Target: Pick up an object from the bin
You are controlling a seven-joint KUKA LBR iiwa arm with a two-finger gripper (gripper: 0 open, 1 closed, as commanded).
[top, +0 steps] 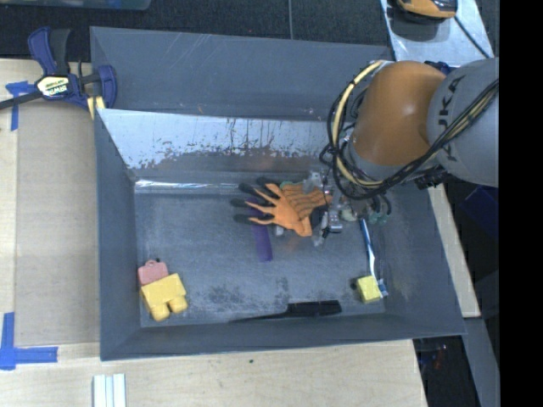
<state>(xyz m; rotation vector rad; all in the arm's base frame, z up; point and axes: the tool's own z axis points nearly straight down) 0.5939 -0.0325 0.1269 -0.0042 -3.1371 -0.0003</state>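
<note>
We see end effector (327,219) by orange glove (293,208), mid-bin; open/shut we cannot tell. Risk, our guess: floppy glove slips, or drags purple stick (265,244) along.

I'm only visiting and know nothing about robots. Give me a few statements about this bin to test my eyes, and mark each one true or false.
1. The end effector hangs over the large yellow block. False: it is at the orange and black glove, near the back wall, right of the middle.
2. A pink piece lies right beside the large yellow block. True.
3. A purple thing lies just in front of the glove. True.
4. The thin blue stick lies in the bin's left half. False: it lies on the right, running down to a small yellow block.
5. A long black thing lies along the front wall. True.
</note>
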